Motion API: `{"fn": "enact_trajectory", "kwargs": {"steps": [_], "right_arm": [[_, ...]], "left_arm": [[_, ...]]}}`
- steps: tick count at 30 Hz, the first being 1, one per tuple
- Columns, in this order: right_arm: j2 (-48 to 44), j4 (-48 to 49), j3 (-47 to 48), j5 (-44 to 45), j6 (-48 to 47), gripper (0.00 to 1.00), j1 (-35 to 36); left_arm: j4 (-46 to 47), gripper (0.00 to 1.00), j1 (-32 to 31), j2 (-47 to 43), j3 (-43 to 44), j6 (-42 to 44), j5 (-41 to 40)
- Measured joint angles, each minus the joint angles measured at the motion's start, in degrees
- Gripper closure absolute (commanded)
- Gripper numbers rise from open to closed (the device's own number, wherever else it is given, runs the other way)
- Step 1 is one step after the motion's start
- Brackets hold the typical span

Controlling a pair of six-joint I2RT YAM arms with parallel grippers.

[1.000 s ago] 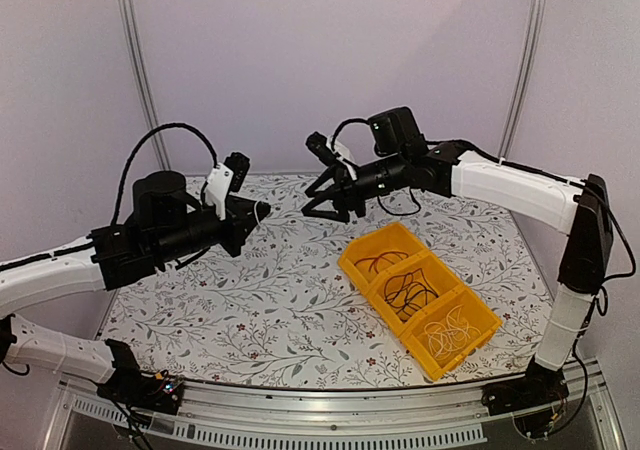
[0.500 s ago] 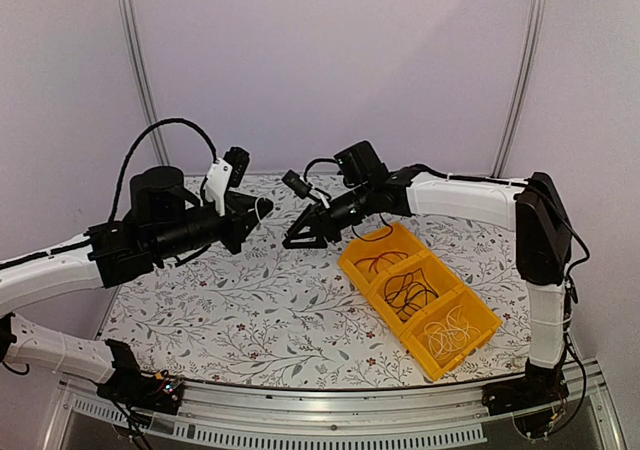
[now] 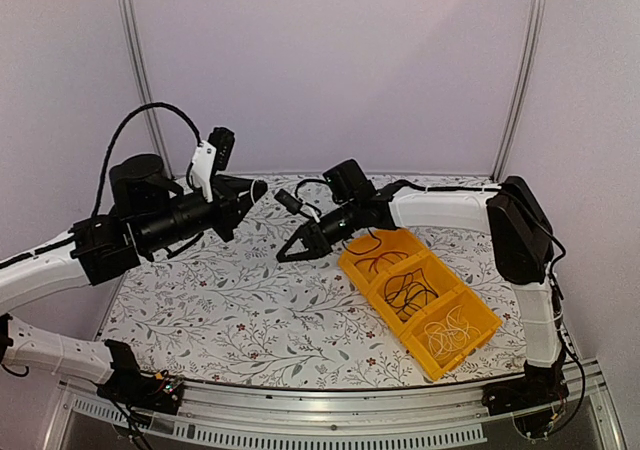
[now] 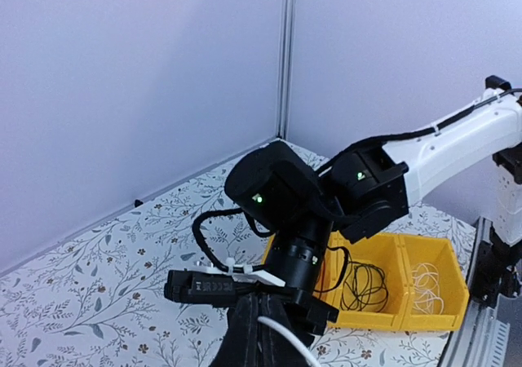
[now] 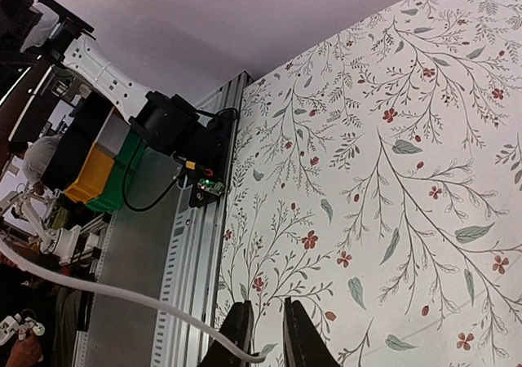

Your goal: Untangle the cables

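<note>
Mid-handover, I think, on one white cable (image 5: 114, 292). My left claw (image 3: 250, 194) is up off the table (image 3: 250, 310) and clamped shut, with the cable coming out of its tip in the left wrist view. My right claw (image 3: 288, 252) is just beside it, angled down toward the table, jaws pulled in to a slim gap that is wider than the cable. In the right wrist view the cable runs in from the left and ends at the inner edge of one finger (image 5: 236, 330). I can't tell if it's actually between the pads or only lying across them, so I'm calling it no grip yet. The rest of the cables are in the yellow bin (image 3: 436, 366) near the right arm: red cables in the far compartment, black ones in the middle, pale ones (image 3: 450, 328) in the near one. That looks sorted, so probably late in the task. Next move: centre the cable end in the right jaws and close. Then draw the arms apart to check for knots, with the left holding firm. The thin, limp cable can slip out, and the two claws are close enough to bump.
</note>
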Motion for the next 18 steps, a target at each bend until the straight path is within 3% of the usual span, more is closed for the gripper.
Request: {"fn": "enact_trajectory", "kwargs": {"steps": [6,9,15,18], "right_arm": [[2.16,0.55,-1.88,1.09,0.02,0.94,0.02],[3.96,0.87,-1.92,0.94,-0.11,0.94,0.02],[4.72,0.74,-1.9,3.04,-0.59,0.88,0.13],[5.66,-0.57,-1.9,5.51,-1.14,0.72,0.11]], "left_arm": [[-1.11,1.0,-0.5,-4.68,6.8,0.68,-1.66],[-3.61,1.0,-0.7,-5.44,9.9,1.25,-2.08],[-6.84,1.0,-1.22,-5.53,10.56,1.88,-3.19],[-6.95,1.0,-1.4,-6.19,10.56,1.9,-3.48]]}}
